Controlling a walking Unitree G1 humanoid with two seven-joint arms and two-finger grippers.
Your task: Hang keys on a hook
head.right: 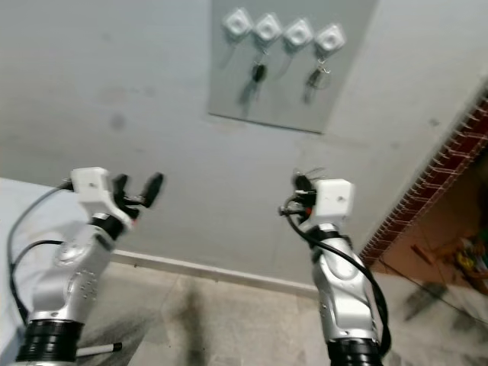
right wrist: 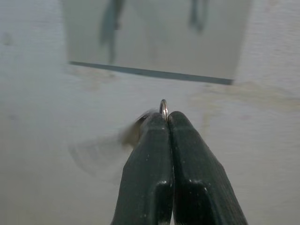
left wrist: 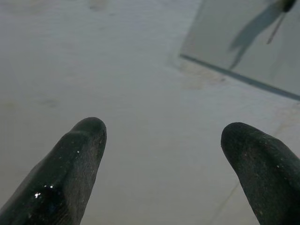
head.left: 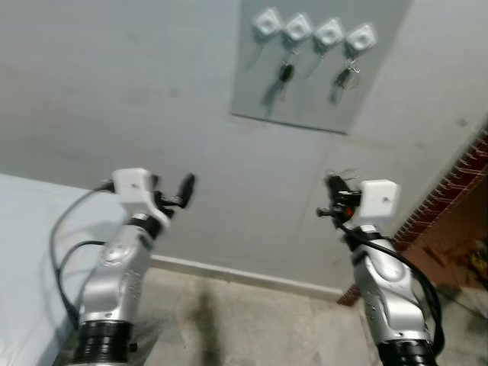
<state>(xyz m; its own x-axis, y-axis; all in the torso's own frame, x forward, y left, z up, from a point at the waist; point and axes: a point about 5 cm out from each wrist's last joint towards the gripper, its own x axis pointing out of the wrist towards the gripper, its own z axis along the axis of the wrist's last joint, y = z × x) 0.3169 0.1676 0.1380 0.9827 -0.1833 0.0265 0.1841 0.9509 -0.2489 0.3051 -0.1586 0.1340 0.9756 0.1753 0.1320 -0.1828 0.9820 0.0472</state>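
Closest to me, my right gripper [right wrist: 165, 123] is pinched tight on a thin silver metal key ring [right wrist: 163, 108], its loop poking just past the fingertips. It should be light, stiff and slippery, so a firm grip on the wire keeps the loop free. Above and ahead of this gripper, a grey wall panel [head.left: 305, 99] carries four white square hooks [head.left: 313, 29]; two hold dark keys [head.left: 285, 74]. My left gripper [left wrist: 164, 154] is spread wide, empty. No writing is readable.
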